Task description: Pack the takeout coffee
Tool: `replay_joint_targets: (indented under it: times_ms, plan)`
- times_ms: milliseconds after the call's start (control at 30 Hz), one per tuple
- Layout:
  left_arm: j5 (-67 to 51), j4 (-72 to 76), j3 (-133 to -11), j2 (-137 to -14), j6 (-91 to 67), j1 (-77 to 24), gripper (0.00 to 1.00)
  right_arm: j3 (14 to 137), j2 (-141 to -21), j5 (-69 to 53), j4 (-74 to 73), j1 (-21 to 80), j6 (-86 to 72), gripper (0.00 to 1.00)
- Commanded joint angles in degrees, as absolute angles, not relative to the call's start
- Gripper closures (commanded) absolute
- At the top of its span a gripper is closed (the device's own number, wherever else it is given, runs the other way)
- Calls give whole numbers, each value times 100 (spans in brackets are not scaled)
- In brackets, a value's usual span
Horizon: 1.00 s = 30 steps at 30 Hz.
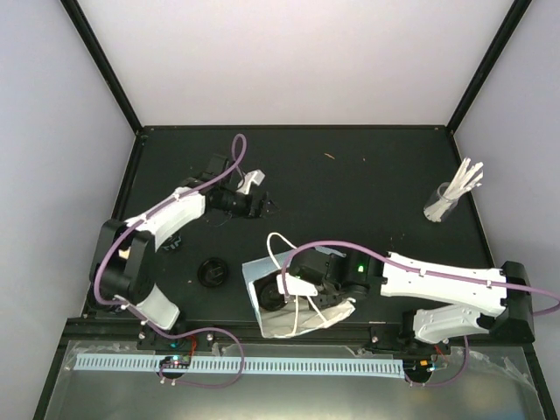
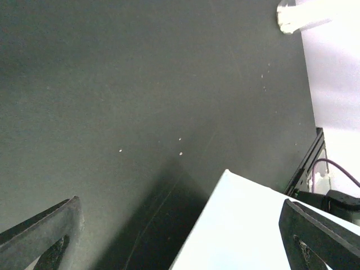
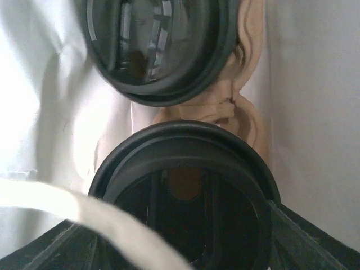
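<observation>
as bag (image 1: pixel 276 325) gapes | carrier (image 3: pixel 247 95) with two lidded cups (image 3: pixel 180 197) inside

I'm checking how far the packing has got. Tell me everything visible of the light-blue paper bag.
The paper bag is pale blue-white, creased paper with white strap handles, one lying across its open mouth. It appears to stand near the front edge of the table, mouth up. Inside sit two black-lidded cups with a brown pulp carrier. The right end effector reaches into it.
</observation>
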State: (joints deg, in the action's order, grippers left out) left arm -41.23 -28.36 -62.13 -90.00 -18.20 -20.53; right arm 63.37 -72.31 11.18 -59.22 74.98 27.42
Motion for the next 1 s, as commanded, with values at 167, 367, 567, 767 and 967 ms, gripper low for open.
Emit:
replay_joint_targets:
  times_ms: [167, 367, 567, 767, 967]
  plan:
    - [-4962, -2075, -6466, -10026, -1698, -2537, 6, 5775, -7042, 1938, -4973, 7560, 3087, 54]
    - [-5185, -2153, -6837, -10629, -1587, -2698, 8, 5741, -7005, 2109, -4712, 7565, 3202, 54]
    - [-5508, -2232, -7129, -10995, -1565, -2753, 10, 5898, -6901, 2257, -4666, 7567, 3337, 55]
    - [-5643, -2512, -7437, -11266, -1437, -2811, 12, 5909, -6876, 2212, -4317, 7555, 3528, 55]
    - [-5803, -2740, -7641, -11470, -1344, -2868, 18, 6016, -7083, 1968, -4194, 7492, 3633, 55]
